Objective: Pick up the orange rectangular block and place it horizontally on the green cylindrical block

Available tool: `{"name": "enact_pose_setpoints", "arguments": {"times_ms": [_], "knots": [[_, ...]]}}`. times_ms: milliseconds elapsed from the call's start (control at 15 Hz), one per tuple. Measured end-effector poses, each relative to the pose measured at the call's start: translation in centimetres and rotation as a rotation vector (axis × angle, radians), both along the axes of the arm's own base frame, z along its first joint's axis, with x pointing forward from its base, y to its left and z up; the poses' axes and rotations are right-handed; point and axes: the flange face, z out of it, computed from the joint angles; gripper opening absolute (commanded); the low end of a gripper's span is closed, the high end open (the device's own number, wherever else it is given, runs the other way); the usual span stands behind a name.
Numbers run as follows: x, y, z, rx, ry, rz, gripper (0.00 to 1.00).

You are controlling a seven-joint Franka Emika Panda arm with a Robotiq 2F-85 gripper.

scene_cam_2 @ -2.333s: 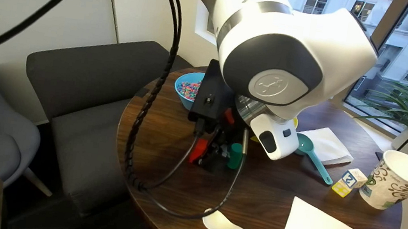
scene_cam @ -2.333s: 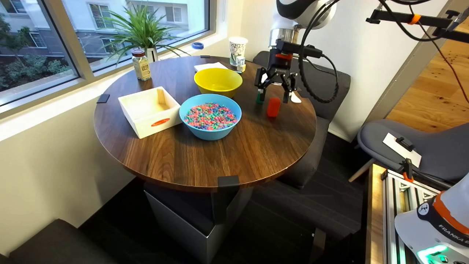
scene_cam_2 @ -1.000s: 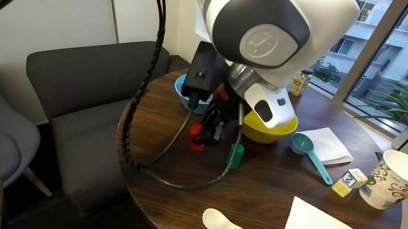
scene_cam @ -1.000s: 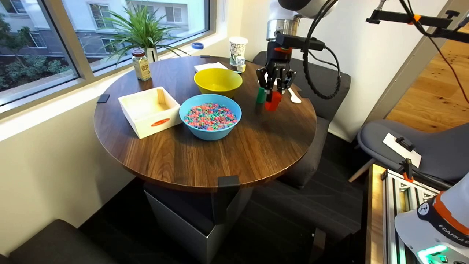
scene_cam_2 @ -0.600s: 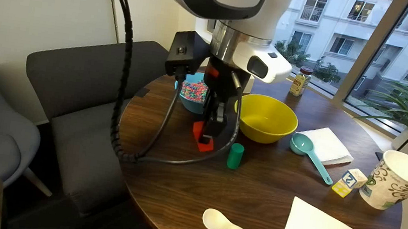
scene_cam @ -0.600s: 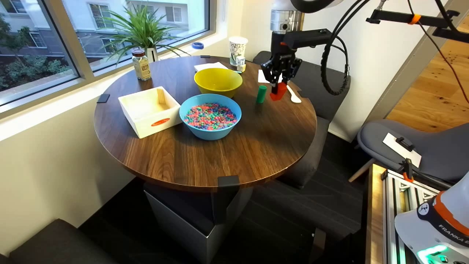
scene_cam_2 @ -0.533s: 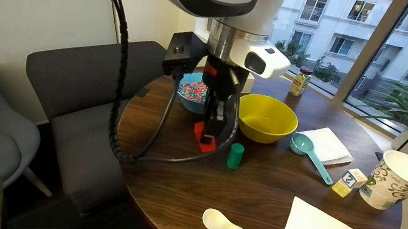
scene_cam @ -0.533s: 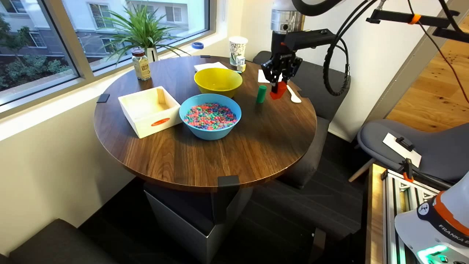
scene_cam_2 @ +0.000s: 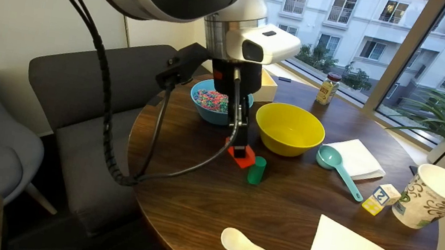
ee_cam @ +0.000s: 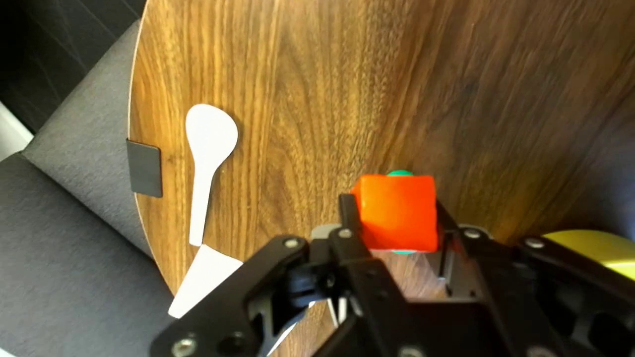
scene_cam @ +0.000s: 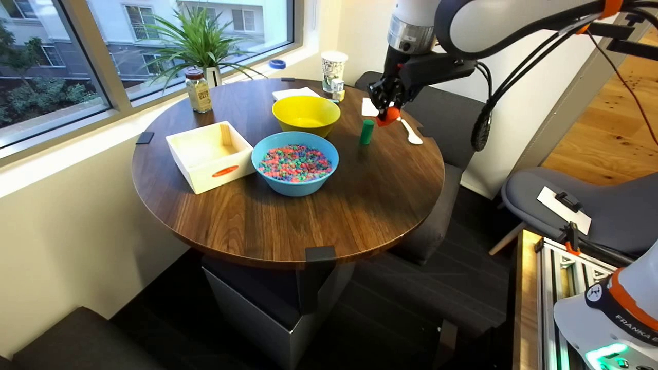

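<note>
Placement seems in hand: the tool (ee_cam: 394,212) pinches the orange rectangular block (scene_cam_2: 246,159) near the green cylinder (scene_cam_2: 256,172), with centring and level lowering due.

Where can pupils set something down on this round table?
The tabletop is bare between the blue bowl and the outer edge, on the side away from the yellow bowl. Crowded: around the green cylinder, with the gripper holding the orange block close by.

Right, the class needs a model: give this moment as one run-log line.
fingers: closed on orange block | orange block: off the table, near green block | green block: upright on table | placement: not yet done
</note>
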Motion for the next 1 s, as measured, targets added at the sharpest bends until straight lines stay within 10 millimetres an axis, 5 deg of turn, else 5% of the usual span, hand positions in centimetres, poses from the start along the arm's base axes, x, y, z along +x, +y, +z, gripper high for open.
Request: {"name": "enact_pose_setpoints", "arguments": {"times_ms": [1000], "knots": [[-0.9, 1.5, -2.2, -0.255, -0.252, -0.085, 0.08]]}}
